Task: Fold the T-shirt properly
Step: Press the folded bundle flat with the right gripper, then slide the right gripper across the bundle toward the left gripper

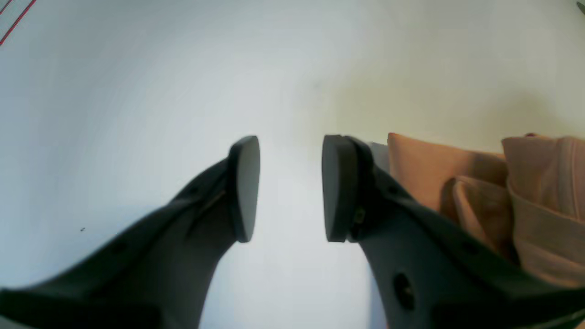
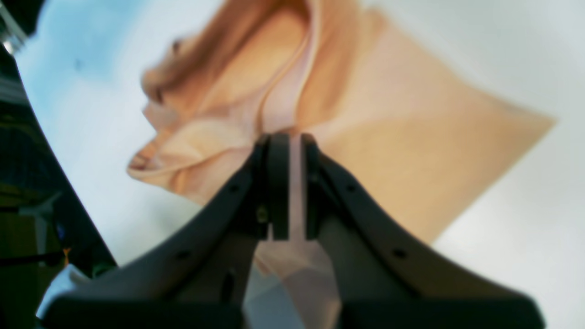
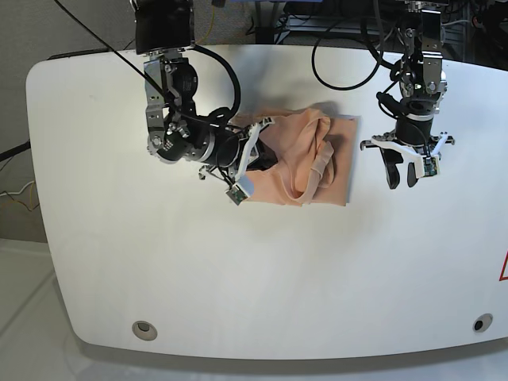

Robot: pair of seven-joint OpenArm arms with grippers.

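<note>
My right gripper (image 2: 289, 187) is pinched tight on a thin fold of the T-shirt (image 3: 305, 159), which lies bunched and partly folded on the white table (image 3: 238, 278) between my two arms. My left gripper (image 1: 290, 187) hangs just beside the shirt's edge, over bare table, its jaws parted with nothing between them and not touching the cloth.

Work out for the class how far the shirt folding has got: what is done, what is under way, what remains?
Done: the T-shirt is gathered into a rough rectangle on the table, but it is rumpled, with loose folds on top.
Under way: the right gripper pinches a strip of fabric; the left gripper is open, beside the shirt and holding nothing.
Left: smoothing and neat final folds.
</note>
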